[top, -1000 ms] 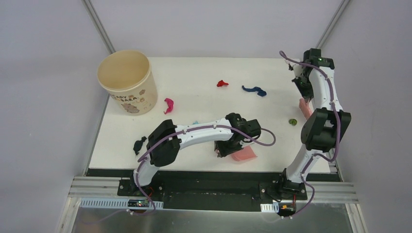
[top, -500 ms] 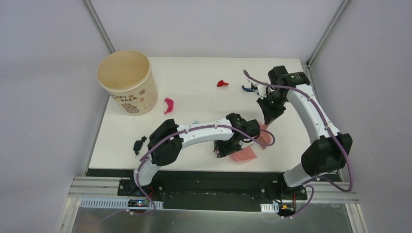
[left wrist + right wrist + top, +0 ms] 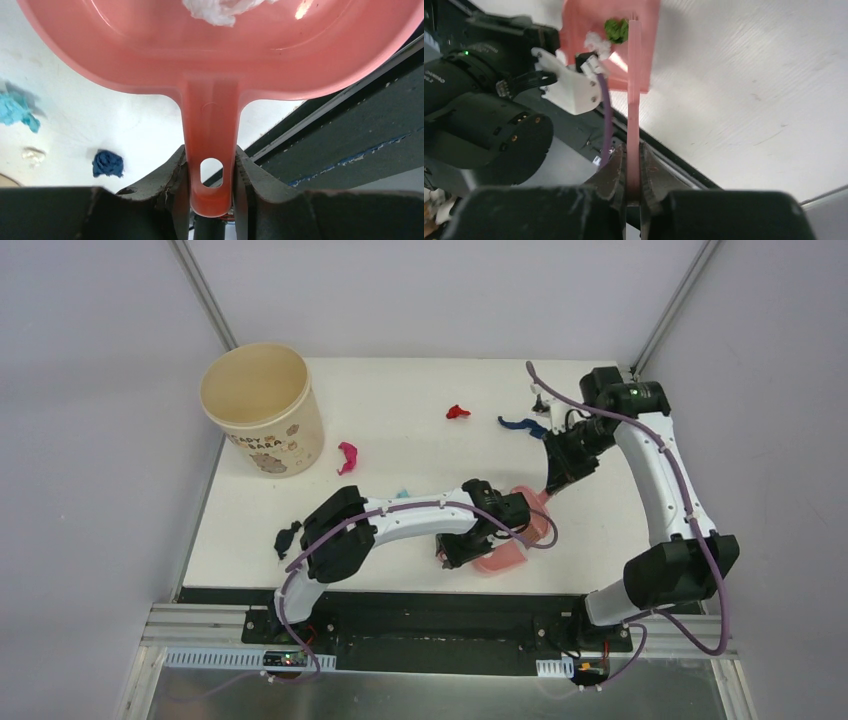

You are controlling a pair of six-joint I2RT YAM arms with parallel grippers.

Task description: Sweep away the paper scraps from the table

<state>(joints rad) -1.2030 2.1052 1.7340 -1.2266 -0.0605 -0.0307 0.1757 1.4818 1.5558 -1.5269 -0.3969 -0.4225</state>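
Five paper scraps (image 3: 347,456) lie loose on the worktop (image 3: 400,390) in the overhead view. One is red, one dark blue, one magenta, one near-black by the left edge, and one teal (half hidden behind the left arm). A white one rests inside the pink dustpan (image 3: 220,65). A green one (image 3: 616,30) sits against pink plastic at the far end of the brush (image 3: 634,90) (pan or brush head, I cannot tell).

There is one dustpan, near the front edge. The left claw (image 3: 210,155) is clamped on its handle, and that arm reaches rightward across the near worktop with its elbow bent. There is one brush, its thin handle pinched tight in the right claw (image 3: 633,150). The right arm stretches up the right side and folds back toward the centre, its claw angled down at the pan's far rim.

One beige bucket (image 3: 265,400) stands upright at the far left corner, well apart from both claws.
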